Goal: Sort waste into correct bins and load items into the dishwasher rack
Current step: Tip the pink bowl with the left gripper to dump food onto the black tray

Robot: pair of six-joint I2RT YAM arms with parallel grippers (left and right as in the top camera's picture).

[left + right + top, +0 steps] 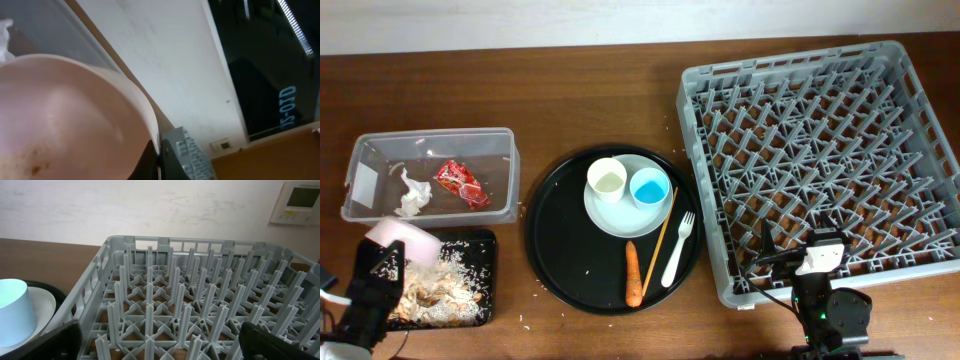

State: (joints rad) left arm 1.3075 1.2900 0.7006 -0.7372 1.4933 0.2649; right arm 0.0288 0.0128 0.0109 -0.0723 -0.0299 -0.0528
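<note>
— Where is the pinkish-white bowl (405, 237) sitting?
— Left of the round black tray (565, 255), leaning on its side. The left gripper (382, 262) is clamping its rim.
— And the right gripper (160, 342)?
— Right of that tray. Its fingers are hanging wide apart, holding nothing.

The dishwasher rack (820, 130) at the right is matt grey moulded plastic. The tub (430, 134) at upper left is clear, smooth plastic. Inside it the wrapper (461, 183) is crinkled and glossy, and the tissue (412, 196) is crumpled paper. The bowl (60, 115) looks smooth and faintly glossy. The round tray (552, 250) is shiny black, and the table (600, 100) shows brown wood grain.
</note>
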